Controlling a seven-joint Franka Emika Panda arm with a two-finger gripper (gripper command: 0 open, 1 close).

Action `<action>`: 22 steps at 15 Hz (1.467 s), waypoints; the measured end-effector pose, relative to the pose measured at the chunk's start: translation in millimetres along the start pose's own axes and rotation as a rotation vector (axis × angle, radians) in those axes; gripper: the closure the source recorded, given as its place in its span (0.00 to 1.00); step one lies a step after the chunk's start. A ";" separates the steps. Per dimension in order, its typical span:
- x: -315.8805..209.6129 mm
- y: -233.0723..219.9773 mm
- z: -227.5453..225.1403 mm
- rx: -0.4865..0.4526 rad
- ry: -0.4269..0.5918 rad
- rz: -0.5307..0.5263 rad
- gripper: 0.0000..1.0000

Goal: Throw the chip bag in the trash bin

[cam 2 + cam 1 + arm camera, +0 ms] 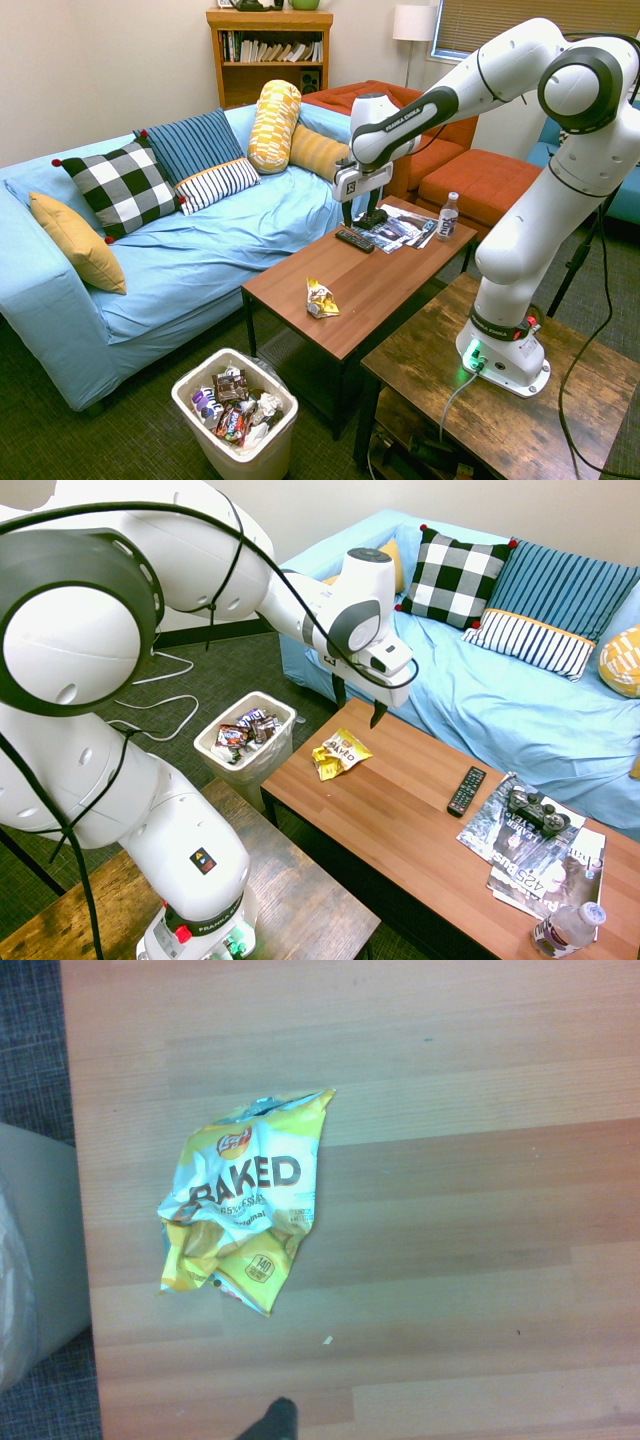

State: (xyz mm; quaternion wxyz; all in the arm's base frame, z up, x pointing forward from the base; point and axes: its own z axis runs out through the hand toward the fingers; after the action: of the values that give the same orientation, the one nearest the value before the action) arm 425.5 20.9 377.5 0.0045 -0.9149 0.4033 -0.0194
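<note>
Yellow chip bag (341,759) lies crumpled on the wooden surface (400,820) — near its bin-side end. Hand (358,707) hovers above, released; trash bin (212,743) stands on the floor beside.

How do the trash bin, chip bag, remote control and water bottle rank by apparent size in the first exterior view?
Largest to smallest, as they look there:
1. trash bin
2. water bottle, though it sits nearest the camera and is partly cut off
3. chip bag
4. remote control

trash bin (35,1250) cut by wrist edge | magazine (545,865) titles unreadable (too small)
</note>
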 end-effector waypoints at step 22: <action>-20.0 -157.1 201.6 -0.141 -0.088 0.157 0.00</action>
State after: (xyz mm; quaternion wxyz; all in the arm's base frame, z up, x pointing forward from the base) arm 535.8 140.1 179.2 -0.0406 -0.8786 0.4733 0.0494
